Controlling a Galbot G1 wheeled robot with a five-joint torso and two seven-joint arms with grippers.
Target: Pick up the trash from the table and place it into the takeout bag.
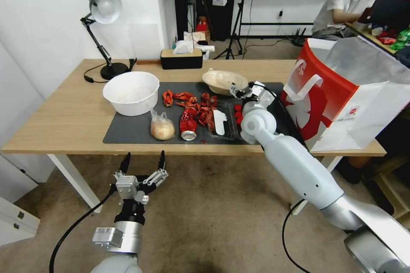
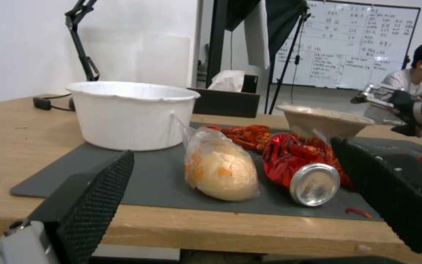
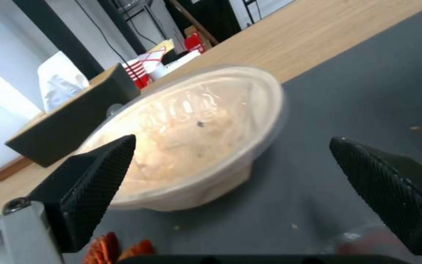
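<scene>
With my right gripper [image 3: 230, 176] spread wide beside the beige bowl [image 1: 224, 81], that bowl, the can [image 1: 188, 126] and the bun [image 1: 162, 128] remain outside the bag [image 1: 341, 106].

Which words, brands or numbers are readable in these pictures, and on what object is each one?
None can be read.
takeout bag: a white figure and a small red round mark, no legible letters.
whiteboard: rows of writing, too small to read.
crushed red can: no legible brand.

Even, bright indoor light, soft shadows under the table [image 1: 51, 132]; wrist views blurred, head view bowed at edges.
</scene>
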